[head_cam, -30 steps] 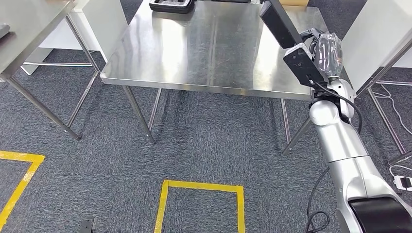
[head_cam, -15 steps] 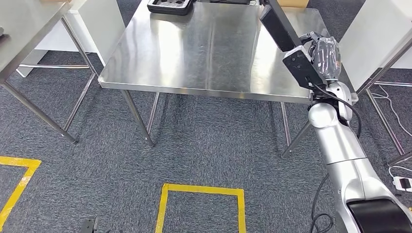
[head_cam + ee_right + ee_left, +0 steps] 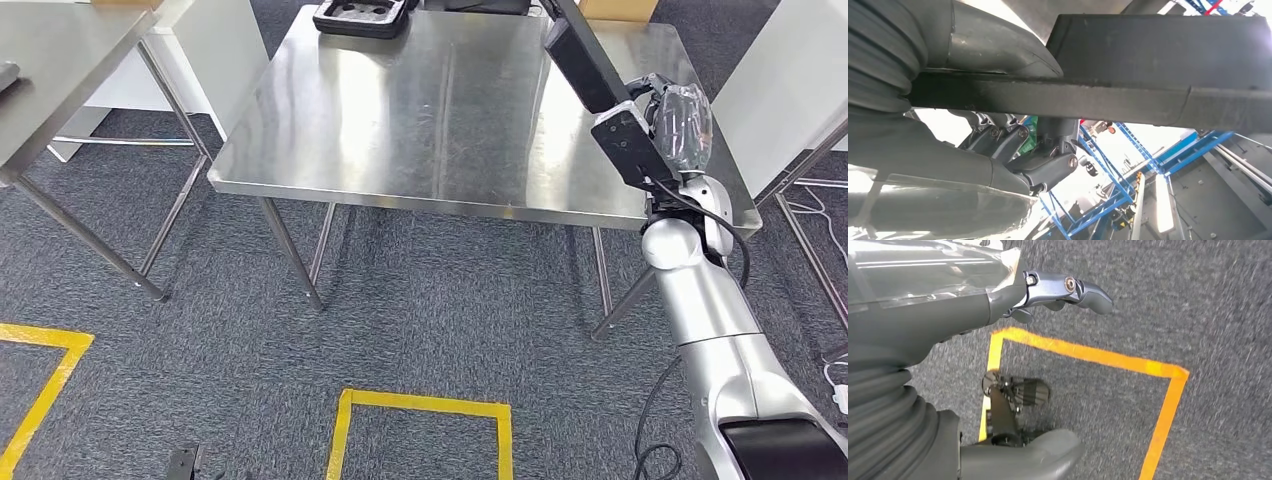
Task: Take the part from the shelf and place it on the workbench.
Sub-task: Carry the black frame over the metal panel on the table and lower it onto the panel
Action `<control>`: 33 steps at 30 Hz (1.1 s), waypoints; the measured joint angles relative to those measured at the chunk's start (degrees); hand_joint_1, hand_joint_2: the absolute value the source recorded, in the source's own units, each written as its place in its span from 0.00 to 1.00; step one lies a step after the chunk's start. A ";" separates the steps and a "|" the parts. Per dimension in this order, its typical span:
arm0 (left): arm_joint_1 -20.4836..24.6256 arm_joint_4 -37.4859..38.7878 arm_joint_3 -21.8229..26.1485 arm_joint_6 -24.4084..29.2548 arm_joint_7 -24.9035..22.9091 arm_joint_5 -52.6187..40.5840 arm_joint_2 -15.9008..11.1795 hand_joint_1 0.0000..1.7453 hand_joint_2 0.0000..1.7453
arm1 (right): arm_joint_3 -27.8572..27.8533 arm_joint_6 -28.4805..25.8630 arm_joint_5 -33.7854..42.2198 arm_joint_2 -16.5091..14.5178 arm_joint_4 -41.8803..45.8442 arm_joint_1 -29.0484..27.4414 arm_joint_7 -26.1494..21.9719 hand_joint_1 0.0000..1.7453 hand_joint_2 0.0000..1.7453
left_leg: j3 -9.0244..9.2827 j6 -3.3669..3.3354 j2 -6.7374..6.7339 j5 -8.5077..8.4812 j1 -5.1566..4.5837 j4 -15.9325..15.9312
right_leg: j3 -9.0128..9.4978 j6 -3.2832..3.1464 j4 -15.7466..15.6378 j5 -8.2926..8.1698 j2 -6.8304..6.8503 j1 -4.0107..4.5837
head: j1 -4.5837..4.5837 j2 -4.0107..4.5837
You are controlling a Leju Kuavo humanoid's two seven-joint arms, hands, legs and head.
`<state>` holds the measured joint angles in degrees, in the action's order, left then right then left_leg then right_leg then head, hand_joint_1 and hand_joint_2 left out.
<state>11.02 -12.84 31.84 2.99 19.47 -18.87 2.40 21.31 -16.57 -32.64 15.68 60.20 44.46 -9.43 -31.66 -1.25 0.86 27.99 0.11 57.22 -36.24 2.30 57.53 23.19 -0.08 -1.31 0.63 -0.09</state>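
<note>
Over workbench (image 3: 440, 100), robot hand (image 3: 678, 125) holds part (image 3: 585, 62).

head: high, looking down at workbench (image 3: 440, 110) | wrists: close behind hands

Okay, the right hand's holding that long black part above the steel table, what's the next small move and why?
Probably move closer, keeping the right hand up, before laying the long black flat part on the stainless steel workbench. The part is tilted over the table's right side, and the surface beneath looks bare; the black tray sits at the far edge.
</note>
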 joint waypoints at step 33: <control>0.04 0.16 -0.15 0.80 -0.17 -0.39 0.09 0.00 1.00 | -0.40 -0.20 -0.36 -1.81 -3.85 2.27 -1.93 1.00 1.00 | 1.28 0.39 -0.13 1.69 -0.10 1.58 | 1.20 -1.78 -1.37 -0.39 -0.14 -0.04 | 0.12 0.00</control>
<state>11.06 -12.68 31.69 3.79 19.30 -19.26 2.49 20.91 -16.76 -32.99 13.87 56.35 46.73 -11.36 -30.37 -0.86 0.73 29.68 0.01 58.80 -35.05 0.53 56.16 22.80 -0.23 -1.35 0.75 -0.09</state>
